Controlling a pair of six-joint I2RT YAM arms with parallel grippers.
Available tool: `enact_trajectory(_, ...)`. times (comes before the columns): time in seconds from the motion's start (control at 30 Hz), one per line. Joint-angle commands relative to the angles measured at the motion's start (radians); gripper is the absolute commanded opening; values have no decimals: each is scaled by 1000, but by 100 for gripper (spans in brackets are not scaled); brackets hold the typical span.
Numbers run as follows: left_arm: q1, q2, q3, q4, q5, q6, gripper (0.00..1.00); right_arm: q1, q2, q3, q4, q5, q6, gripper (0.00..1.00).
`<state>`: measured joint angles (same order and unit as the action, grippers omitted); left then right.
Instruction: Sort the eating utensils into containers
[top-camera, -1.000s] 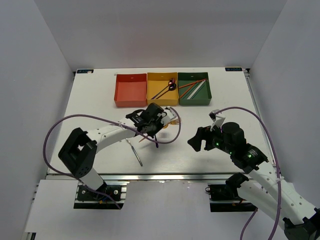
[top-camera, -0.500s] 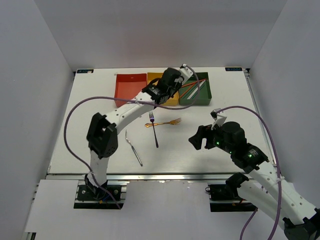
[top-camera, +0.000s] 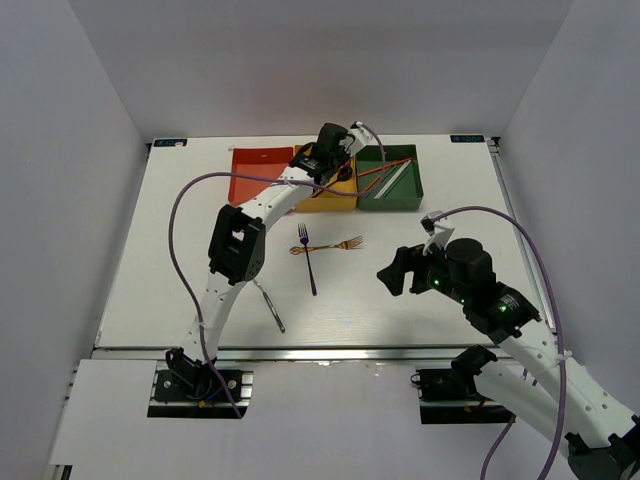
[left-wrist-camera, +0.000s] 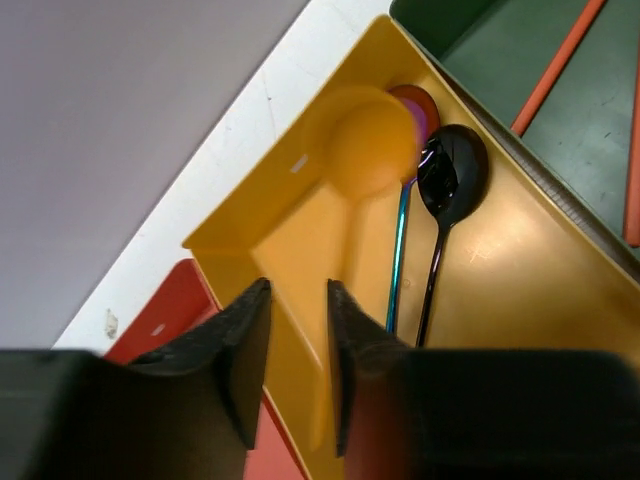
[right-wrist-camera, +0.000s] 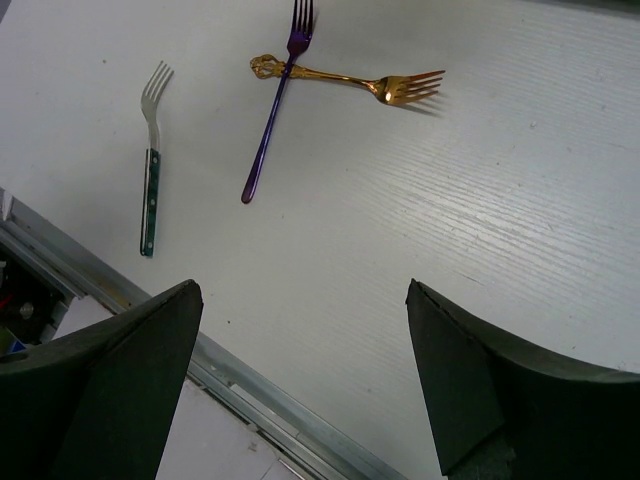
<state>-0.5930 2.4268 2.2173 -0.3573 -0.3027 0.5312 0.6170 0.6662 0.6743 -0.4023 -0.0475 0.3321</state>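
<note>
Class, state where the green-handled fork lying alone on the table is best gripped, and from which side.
Take the green-handled fork at mid-handle from straight above, jaws across its width: it lies flat on the table, slim, nothing touching either side.

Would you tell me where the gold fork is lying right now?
In the top view, the gold fork lies on the table in front of the yellow box, crossed near its handle end by the purple fork, tines pointing right.
</note>
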Motion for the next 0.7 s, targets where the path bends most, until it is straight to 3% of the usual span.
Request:
enact_trajectory(0.0,16,-25,47,64,68,-5,42,-2,-17,54,-3,6,-21,87)
enact_trajectory(0.07,16,-34,7,92,76,-14,61,-2,-14,65,-1,11,-22,87)
enact_trajectory(0.13,16,-52,-19,116,82,-34,73,-2,-4,76,-1,11,-22,87)
enact_trajectory(0.23,16,-74,-25,144,31,-66,81,-2,12,82,0,14,-24,87)
enact_trajectory(0.3,16,-100,-4,132,-48,-155,98,-2,22,74,13,9,-18,87)
enact_trajectory(0.4,18,-214,-13,87,-162,-403,98,-2,32,59,36,15,-4,89)
enact_trajectory(0.47,21,-369,-141,66,-278,-607,98,-3,30,47,42,43,4,89)
enact_trajectory(0.5,25,-435,-210,49,-271,-764,98,-3,32,45,40,79,13,89)
enact_trajectory(0.57,48,-614,-351,50,-129,-854,98,-2,33,45,33,107,16,89)
enact_trajectory(0.67,33,-788,-572,-11,-81,-1049,98,-3,52,51,-6,138,24,89)
